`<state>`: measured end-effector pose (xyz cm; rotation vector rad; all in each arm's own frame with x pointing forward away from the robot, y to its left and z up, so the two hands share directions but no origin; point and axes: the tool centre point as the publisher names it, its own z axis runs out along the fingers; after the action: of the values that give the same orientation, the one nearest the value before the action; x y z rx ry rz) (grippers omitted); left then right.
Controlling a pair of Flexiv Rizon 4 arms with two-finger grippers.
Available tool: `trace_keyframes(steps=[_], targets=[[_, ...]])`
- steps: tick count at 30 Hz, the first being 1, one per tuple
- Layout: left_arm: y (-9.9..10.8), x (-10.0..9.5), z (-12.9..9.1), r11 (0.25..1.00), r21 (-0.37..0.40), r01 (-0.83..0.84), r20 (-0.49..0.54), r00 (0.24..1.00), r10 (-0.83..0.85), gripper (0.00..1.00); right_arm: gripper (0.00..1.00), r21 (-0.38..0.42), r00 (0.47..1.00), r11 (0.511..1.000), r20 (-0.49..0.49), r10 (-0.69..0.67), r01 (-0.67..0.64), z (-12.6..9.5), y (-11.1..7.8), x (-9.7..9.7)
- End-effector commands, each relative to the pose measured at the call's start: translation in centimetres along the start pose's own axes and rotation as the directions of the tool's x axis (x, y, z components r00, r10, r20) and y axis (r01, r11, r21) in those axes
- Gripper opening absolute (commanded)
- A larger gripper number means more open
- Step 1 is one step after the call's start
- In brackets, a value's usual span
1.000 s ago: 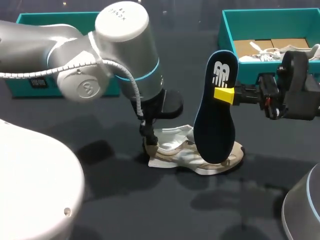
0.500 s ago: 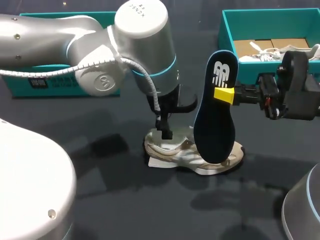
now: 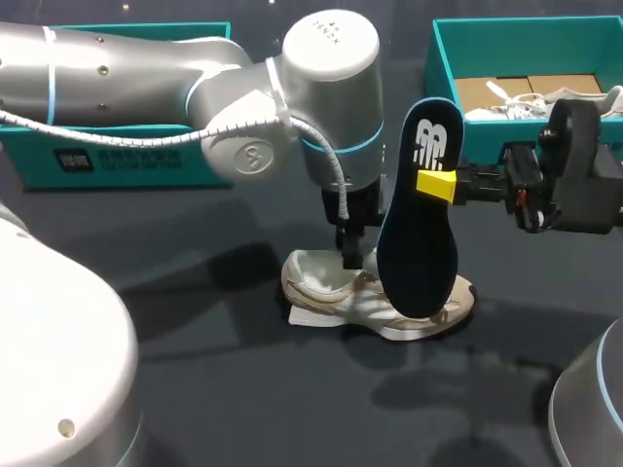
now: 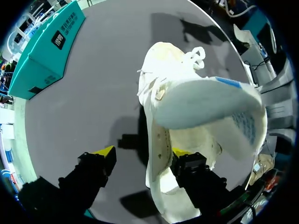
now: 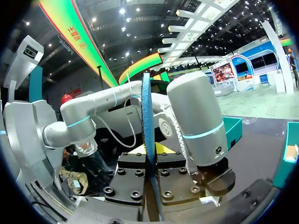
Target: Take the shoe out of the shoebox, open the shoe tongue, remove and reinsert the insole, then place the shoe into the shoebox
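Our R gripper (image 3: 438, 183) was clamped on the insole (image 3: 419, 224), held upright w/ its lower end over the shoe (image 3: 375, 302) front. L gripper (image 4: 142, 152) was spread open astride the shoe's side wall. Best approach, we judged: pin shoe first, then feed insole toe-first at a low angle.

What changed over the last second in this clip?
The left pincer moved along the shoe from its heel toward the middle, nearer the insole. It is open now and holds nothing. The right pincer stayed shut on the upright insole, and the shoe kept its place.
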<state>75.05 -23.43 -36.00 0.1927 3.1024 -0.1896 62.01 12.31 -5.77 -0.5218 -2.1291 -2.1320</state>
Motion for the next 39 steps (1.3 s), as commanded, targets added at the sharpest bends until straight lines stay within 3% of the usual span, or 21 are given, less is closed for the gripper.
trace_keyframes(steps=[1,13,15,16,17,18,25,29,35,39], targets=[[-0.5,-0.1,1.0,1.0,-0.014,0.002,-0.004,1.0,-0.002,0.49,0.0,-0.001,1.0,1.0,0.012,0.0,0.0,-0.3,-0.2,0.7],[-0.2,0.9,1.5,1.0,-0.026,-0.01,-0.017,1.0,0.009,0.43,0.0,-0.001,1.0,1.0,0.012,0.0,0.0,-0.3,-0.2,0.7],[-0.3,1.0,1.5,1.0,-0.028,-0.013,-0.018,1.0,0.013,0.33,0.0,-0.001,1.0,1.0,0.012,0.0,0.0,-0.3,-0.2,0.7],[-0.3,1.1,1.6,0.999,-0.03,-0.014,-0.019,1.0,0.013,0.23,0.0,-0.001,1.0,1.0,0.012,0.0,0.0,-0.3,-0.2,0.7],[-0.3,1.2,1.6,0.999,-0.031,-0.015,-0.019,1.0,0.014,0.05,0.0,-0.001,1.0,1.0,0.012,0.0,0.0,-0.3,-0.2,0.7],[-0.3,1.3,1.6,0.999,-0.032,-0.016,-0.021,1.0,0.016,0.0,0.0,-0.001,1.0,1.0,0.012,0.0,0.0,-0.3,-0.2,0.7],[-0.1,1.7,1.5,0.999,-0.037,-0.039,-0.039,0.999,0.037,0.0,0.0,-0.001,1.0,1.0,0.012,0.0,0.0,-0.3,-0.2,0.7],[0.0,1.8,0.3,0.996,-0.013,-0.09,-0.063,0.994,0.089,0.0,0.0,-0.001,1.0,1.0,0.012,0.0,0.0,-0.3,-0.2,0.7],[0.3,2.0,-2.8,0.951,0.081,-0.299,-0.106,0.946,0.306,0.0,0.0,-0.001,1.0,1.0,0.012,0.0,0.0,-0.3,-0.2,0.7],[0.8,1.9,-4.6,0.874,0.154,-0.46,-0.096,0.874,0.477,0.0,0.0,-0.001,1.0,1.0,0.012,0.0,0.0,-0.3,-0.2,0.7]])
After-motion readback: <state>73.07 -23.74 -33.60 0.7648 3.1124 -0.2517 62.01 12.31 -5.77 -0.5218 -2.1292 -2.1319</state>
